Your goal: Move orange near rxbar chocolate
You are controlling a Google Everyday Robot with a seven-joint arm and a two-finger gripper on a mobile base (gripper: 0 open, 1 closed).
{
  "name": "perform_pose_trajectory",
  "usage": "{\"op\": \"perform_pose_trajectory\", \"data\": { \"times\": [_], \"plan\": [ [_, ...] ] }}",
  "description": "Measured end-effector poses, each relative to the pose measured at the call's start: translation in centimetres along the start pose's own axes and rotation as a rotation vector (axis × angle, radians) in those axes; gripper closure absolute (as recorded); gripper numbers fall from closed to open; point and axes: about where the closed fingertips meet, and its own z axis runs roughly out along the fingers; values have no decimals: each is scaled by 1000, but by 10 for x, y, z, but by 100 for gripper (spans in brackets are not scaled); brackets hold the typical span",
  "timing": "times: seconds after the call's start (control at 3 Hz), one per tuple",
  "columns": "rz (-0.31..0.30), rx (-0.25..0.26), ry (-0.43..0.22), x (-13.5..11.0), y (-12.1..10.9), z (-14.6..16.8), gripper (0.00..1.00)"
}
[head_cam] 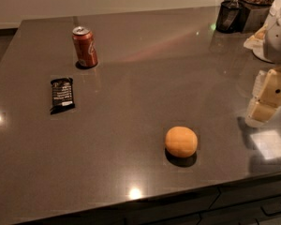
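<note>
Because the orange is round, firm and smooth-skinned, it will likely roll at a nudge and slip from a shallow pinch, so I judge the best hold is across its widest middle from above, with a gentle squeeze. It is 1 matte, evenly orange ball, slightly flattened, resting alone near the front edge of the dark glossy tabletop. The rxbar chocolate, a flat black wrapper with white lettering, lies well apart at the left, a red-brown soda can upright behind it. The tool hangs at the right edge, well clear of the orange; it is wide apart.
</note>
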Motion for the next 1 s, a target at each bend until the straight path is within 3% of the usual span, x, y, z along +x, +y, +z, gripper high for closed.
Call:
{"op": "perform_pose_trajectory", "data": {
  "times": [0.67,1.0],
  "plan": [
    [-24,-14,-14,-9,4,6,0],
    [-82,-75,-66,-30,22,32,0]
  ]
}}
